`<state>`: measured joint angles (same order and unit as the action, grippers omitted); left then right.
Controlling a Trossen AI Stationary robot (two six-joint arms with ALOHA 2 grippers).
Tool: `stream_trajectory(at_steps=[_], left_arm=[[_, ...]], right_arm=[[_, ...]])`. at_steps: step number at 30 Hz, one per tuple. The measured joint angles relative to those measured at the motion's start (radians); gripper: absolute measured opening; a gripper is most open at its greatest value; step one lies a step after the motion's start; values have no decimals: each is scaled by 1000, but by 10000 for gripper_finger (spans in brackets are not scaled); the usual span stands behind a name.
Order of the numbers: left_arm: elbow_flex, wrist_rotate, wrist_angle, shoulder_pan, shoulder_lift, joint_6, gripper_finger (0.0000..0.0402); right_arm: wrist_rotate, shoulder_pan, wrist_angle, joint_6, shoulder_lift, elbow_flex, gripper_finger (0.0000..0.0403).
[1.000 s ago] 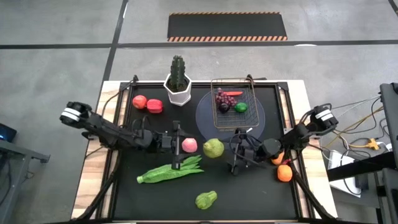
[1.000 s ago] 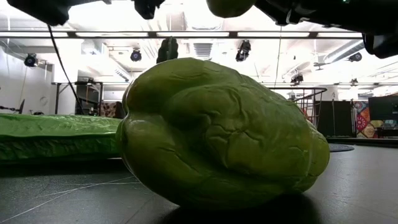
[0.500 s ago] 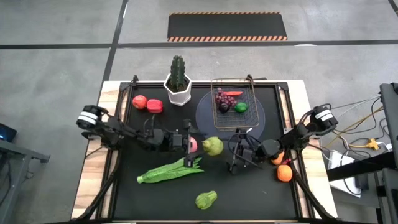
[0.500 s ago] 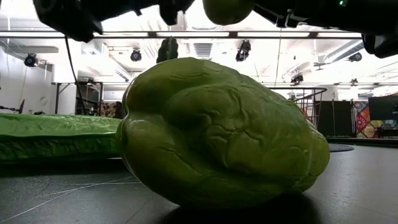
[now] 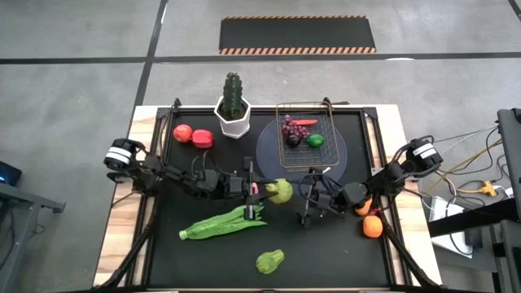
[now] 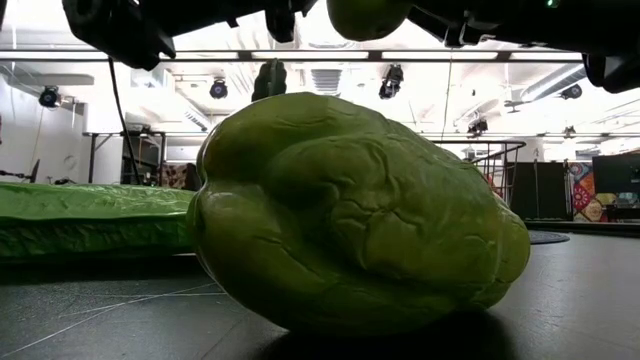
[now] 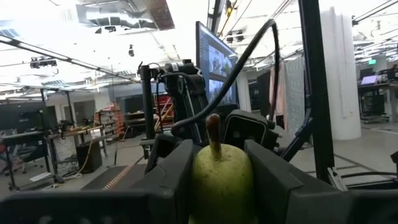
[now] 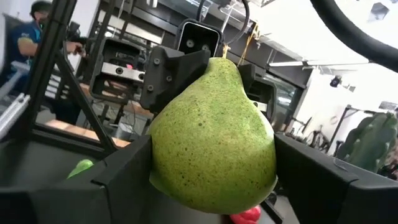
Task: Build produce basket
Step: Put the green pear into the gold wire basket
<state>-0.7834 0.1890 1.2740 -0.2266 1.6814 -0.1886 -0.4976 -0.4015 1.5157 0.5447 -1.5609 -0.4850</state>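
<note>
Green and lightly speckled, the pear [image 5: 279, 191] hangs in the air over the middle of the table, clear of the mat. The right gripper [image 5: 298, 196] reaches in from 3 o'clock with its fingers clenched on the pear's wide lower belly. The left gripper [image 5: 267, 190] comes in from 9 o'clock and flanks the same fruit, but whether it has closed on it cannot be told.

The pear looks like a light, hollow toy with a hard, smooth shell, so it should neither bruise nor sag. The rounded flanks could squirt out of a pinch placed too high. The belly is the best hold, not the tapering neck or the thin stem.

The basket [image 5: 278, 126] stands at about 1 o'clock from the pear, already holding a few pieces.
</note>
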Motion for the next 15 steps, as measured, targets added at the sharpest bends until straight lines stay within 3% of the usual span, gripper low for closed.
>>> stream_trajectory(at_steps=[5,9,15], left_arm=[[0,-1,-2,4,0,-1,100],[-4,-1,-16,7,0,-1,100],[-32,47,-173,58,0,44,100]], right_arm=[[-5,-3,-45,-88,27,0,351],[-56,-25,-176,-135,111,1,361],[-204,-73,-555,-199,356,1,363]])
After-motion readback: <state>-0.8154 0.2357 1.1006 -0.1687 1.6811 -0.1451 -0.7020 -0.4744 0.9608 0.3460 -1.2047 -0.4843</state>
